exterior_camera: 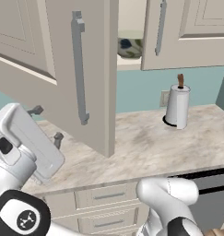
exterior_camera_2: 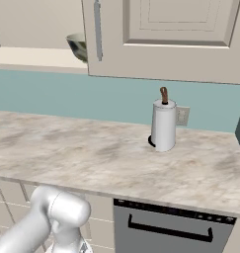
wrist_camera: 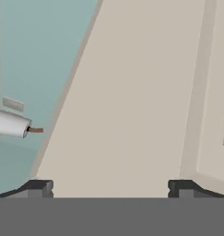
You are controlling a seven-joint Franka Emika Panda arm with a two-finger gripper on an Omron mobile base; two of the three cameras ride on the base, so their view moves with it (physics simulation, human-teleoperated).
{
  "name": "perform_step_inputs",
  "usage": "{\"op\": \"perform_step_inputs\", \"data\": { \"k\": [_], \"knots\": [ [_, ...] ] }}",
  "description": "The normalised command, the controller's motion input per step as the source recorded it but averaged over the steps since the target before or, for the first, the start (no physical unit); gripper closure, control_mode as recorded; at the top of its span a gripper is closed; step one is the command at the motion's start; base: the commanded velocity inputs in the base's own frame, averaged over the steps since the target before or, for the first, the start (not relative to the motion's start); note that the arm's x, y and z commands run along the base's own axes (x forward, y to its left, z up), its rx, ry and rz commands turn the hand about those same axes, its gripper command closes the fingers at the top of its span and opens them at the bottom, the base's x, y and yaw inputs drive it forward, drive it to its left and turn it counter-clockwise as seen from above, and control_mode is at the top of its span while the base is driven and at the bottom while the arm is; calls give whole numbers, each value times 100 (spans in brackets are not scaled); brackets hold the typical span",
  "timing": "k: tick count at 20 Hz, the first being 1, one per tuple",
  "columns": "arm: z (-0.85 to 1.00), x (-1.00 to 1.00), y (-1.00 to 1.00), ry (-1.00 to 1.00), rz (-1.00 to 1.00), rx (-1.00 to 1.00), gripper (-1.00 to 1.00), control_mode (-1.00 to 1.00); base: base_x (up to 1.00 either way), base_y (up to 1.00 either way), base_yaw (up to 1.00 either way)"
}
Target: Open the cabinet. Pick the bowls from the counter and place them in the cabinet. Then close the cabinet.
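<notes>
The cabinet's left door (exterior_camera: 49, 55) stands swung open toward me, its long grey bar handle (exterior_camera: 79, 69) facing out. On the shelf inside sits the greyish-white bowl with dark blue marks (exterior_camera: 129, 47) (exterior_camera_2: 78, 45). The tan-yellow bowl is out of view. The right door (exterior_camera: 187, 32) (exterior_camera_2: 171, 34) is shut. My gripper (exterior_camera: 46, 124) (wrist_camera: 109, 188) hangs open by the open door's lower edge, above the counter (exterior_camera: 145, 147) (exterior_camera_2: 92, 148). Nothing is between its fingers. In the hand view the beige door panel (wrist_camera: 132, 101) is close in front.
A white paper towel roll on a brown-topped holder (exterior_camera: 178, 106) (exterior_camera_2: 163, 126) (wrist_camera: 9, 123) stands at the back of the counter by the teal wall. Beige drawers (exterior_camera: 104, 198) lie under the counter, and a dark-fronted appliance (exterior_camera_2: 171, 227) is to their right.
</notes>
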Motion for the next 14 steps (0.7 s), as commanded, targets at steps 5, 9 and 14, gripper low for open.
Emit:
{"op": "perform_step_inputs", "data": {
  "k": [5, 9, 14],
  "knots": [
    [30, -14, -12, 0, -3, 0, -100, -100, 0, 0, 0],
    [42, -2, -50, 0, -1, 0, -100, -100, 0, 0, 0],
    [35, -4, -73, 0, 0, 0, -100, -100, 0, 0, 0]
  ]
}}
